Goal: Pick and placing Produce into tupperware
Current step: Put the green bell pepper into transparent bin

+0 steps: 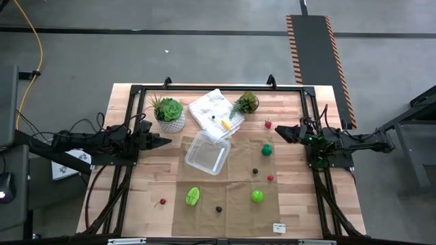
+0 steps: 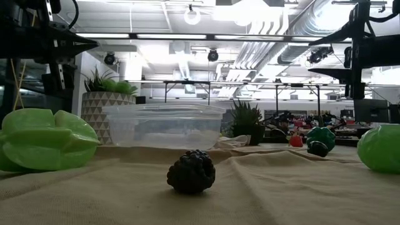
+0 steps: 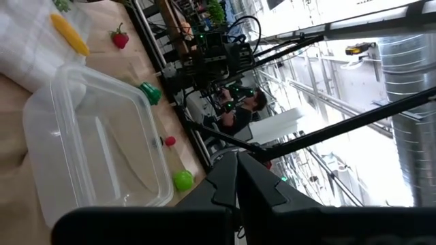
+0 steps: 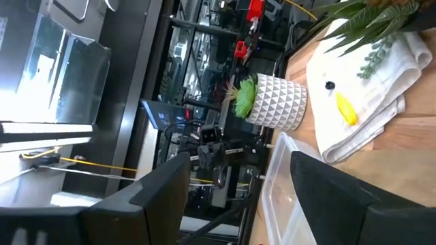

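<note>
While empty, tupperware (image 1: 206, 153) lies between both end effectors (apart).

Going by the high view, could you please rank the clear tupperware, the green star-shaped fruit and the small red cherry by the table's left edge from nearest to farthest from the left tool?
From the left tool, shut, at the table's left side:
1. The clear tupperware, just to its right, mid-table.
2. The green star-shaped fruit, on the cloth toward the front.
3. The small red cherry, on bare wood at front left; close to the fruit in distance, slightly farther.
</note>
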